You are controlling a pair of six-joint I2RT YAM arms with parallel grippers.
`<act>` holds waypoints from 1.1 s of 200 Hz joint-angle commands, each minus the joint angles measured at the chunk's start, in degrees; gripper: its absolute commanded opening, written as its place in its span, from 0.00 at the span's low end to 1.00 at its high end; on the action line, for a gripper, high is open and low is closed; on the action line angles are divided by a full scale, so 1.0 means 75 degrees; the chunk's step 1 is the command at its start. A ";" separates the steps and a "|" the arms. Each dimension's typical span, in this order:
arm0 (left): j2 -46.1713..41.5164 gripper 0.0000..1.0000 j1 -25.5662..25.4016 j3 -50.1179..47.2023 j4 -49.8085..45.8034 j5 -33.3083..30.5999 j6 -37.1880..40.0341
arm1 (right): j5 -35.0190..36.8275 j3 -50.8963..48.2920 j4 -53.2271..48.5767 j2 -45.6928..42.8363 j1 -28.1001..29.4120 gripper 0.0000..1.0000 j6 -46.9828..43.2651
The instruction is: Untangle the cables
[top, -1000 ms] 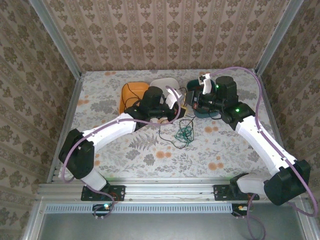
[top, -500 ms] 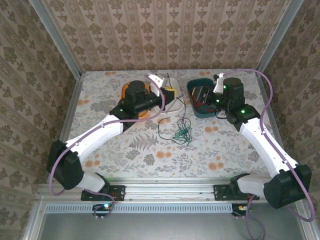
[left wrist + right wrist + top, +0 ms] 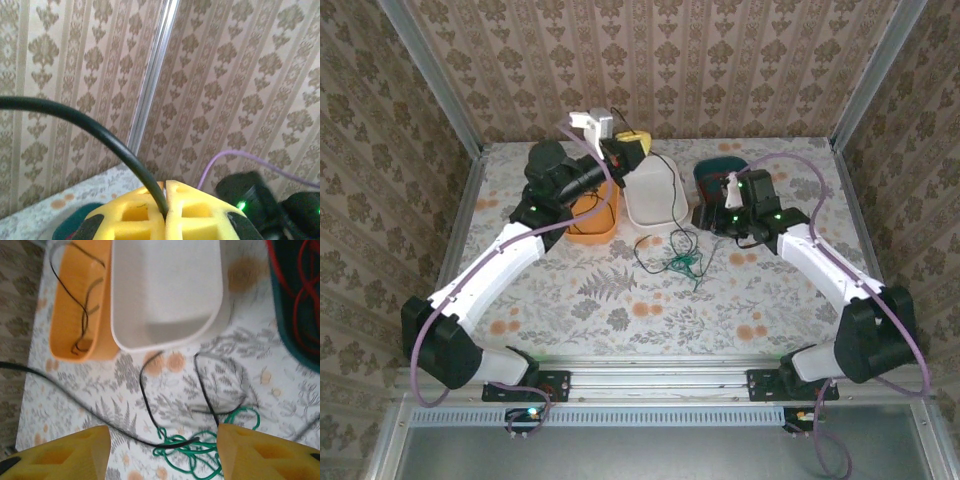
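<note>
Left tool (image 3: 631, 140) now lifted high toward the back wall (image 3: 650, 60), where half a second ago hung low over the orange bin (image 3: 588, 222) and the white bin (image 3: 655, 195). Clenched on a black cable (image 3: 95, 131): in the left wrist view pinched right in the seam between the two yellow fingers (image 3: 135, 212). In the right wrist view a black strand lying inside the orange bin and rising out over its far rim, probably the same cable, so judged as being drawn clear of the knot and fed to this bin. Right tool (image 3: 162, 442) released, yellow pads wide apart, hovering above the table (image 3: 580, 300), shifted nearer to the middle than a moment before. Below it the rest of the cables: green cable (image 3: 680, 264) bunched in loops on the table in front of the white bin, crossed by more black strands (image 3: 143, 395), still tangled. Red cable (image 3: 300, 285) already in the teal bin (image 3: 705, 172). One colour sorted, one under way, green knot left to do.
</note>
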 commanded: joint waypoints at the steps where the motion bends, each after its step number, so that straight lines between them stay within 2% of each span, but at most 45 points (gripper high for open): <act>1: -0.0157 0.00 0.0243 0.0604 0.0389 0.0236 -0.0094 | -0.0243 0.0325 -0.0542 0.0256 0.0054 0.59 -0.0361; 25: -0.0158 0.00 0.0494 0.0900 -0.0334 -0.0416 0.0238 | -0.0151 0.0306 -0.0485 0.0255 0.0054 0.59 -0.0335; 43: -0.0240 0.00 0.0812 0.0739 -0.0154 -0.0935 -0.0174 | 0.0031 0.0216 -0.0423 0.0155 0.0050 0.59 -0.0291; 63: -0.0229 0.00 0.1405 0.0399 0.0671 -0.0820 -0.0974 | 0.0159 0.0090 -0.0307 0.0025 0.0049 0.59 -0.0266; 95: -0.0242 0.00 0.1877 0.0460 0.0584 -0.0999 -0.0992 | 0.0130 0.0094 -0.0278 -0.0023 0.0057 0.59 -0.0268; 136: -0.0123 0.00 0.2091 0.1639 0.0059 -0.0661 -0.0517 | 0.0304 0.0049 -0.0164 -0.0136 0.0048 0.59 -0.0209; 162: -0.0033 0.00 0.2091 0.2404 0.0179 -0.0391 -0.0399 | 0.0391 0.0025 -0.0156 -0.0137 0.0048 0.58 -0.0197; 195: 0.0160 0.00 0.2145 0.3293 0.0367 -0.0362 -0.0344 | 0.0419 0.0038 -0.0133 -0.0143 0.0052 0.58 -0.0162; 220: 0.0395 0.00 0.2275 0.3953 0.0047 -0.0556 -0.0148 | 0.0394 0.0039 -0.0130 -0.0135 0.0053 0.58 -0.0180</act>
